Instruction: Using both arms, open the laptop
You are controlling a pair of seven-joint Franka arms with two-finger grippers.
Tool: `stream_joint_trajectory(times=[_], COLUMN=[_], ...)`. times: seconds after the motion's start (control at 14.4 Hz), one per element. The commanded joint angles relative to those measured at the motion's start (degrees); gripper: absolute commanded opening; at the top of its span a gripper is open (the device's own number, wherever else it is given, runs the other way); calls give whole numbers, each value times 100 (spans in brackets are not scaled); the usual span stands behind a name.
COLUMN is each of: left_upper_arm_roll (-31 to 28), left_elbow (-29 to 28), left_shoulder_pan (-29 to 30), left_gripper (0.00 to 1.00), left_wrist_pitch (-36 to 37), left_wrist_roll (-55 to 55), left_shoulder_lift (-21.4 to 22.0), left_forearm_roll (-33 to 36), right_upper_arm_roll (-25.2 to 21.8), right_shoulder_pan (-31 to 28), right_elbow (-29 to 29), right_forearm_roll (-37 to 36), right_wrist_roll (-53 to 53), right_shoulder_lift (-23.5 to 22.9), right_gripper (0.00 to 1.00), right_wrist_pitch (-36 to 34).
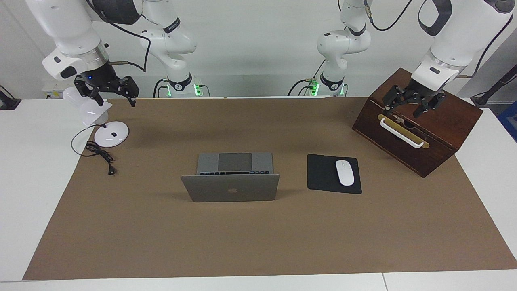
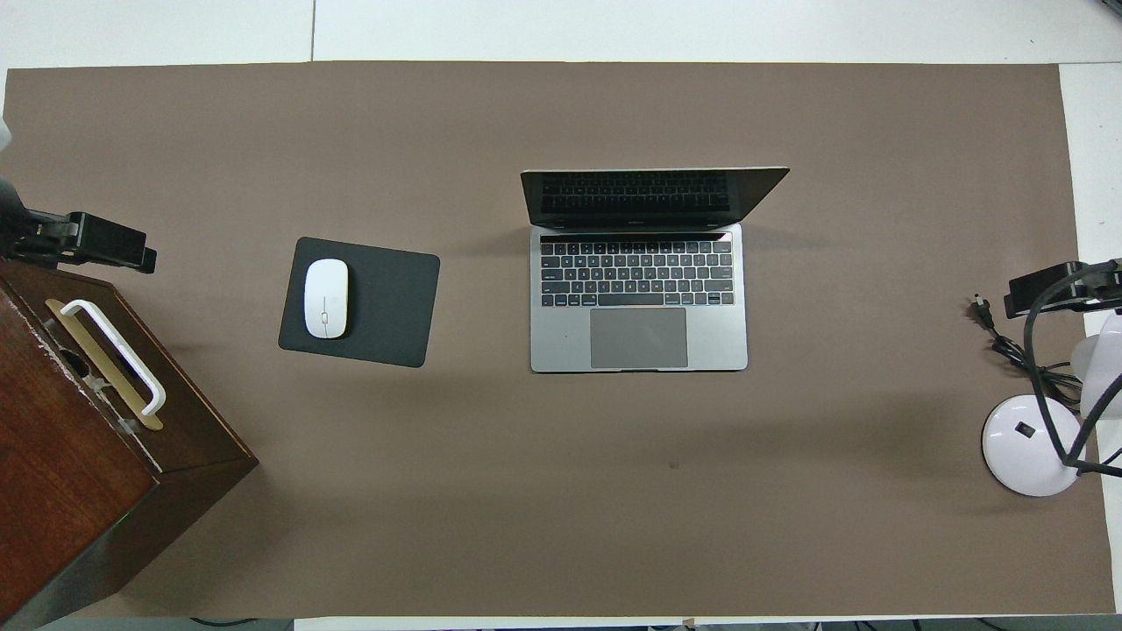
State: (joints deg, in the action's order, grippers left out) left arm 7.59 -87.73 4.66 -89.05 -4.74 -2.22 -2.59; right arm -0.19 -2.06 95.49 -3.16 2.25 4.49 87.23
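right gripper (image 1: 108,93): held up over the white desk lamp (image 1: 106,130) at the right arm's end, fingers spread wide, nothing gripped | laptop (image 1: 232,178): set mid-mat, lid raised, keyboard turned to the robots | black mouse pad (image 1: 327,173) with white mouse (image 1: 345,172): laid beside the laptop | left gripper (image 1: 408,106): hung over the wooden box (image 1: 420,121), fingers wide apart, nothing held

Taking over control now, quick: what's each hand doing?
Left hand: open, empty, over the wooden box.
Right hand: open, empty, over the desk lamp.
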Motion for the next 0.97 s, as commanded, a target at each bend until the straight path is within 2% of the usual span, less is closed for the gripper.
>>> stream_joint_trajectory(times=[0.0, 0.9], left_upper_arm_roll=[-65, -91], left_elbow=[-183, -244], left_shoulder_pan=[52, 123], left_gripper=[100, 100], left_wrist_pitch=[-113, -86], left_wrist_roll=[8, -1], left_shoulder_lift=[169, 213], left_forearm_roll=[4, 4], right_upper_arm_roll=[46, 45], right_shoulder_pan=[-14, -14], right_elbow=[101, 206], right_forearm_roll=[-88, -44], right_wrist_roll=[39, 12], right_shoulder_lift=[96, 140], right_gripper=[100, 100], right_wrist_pitch=[22, 145])
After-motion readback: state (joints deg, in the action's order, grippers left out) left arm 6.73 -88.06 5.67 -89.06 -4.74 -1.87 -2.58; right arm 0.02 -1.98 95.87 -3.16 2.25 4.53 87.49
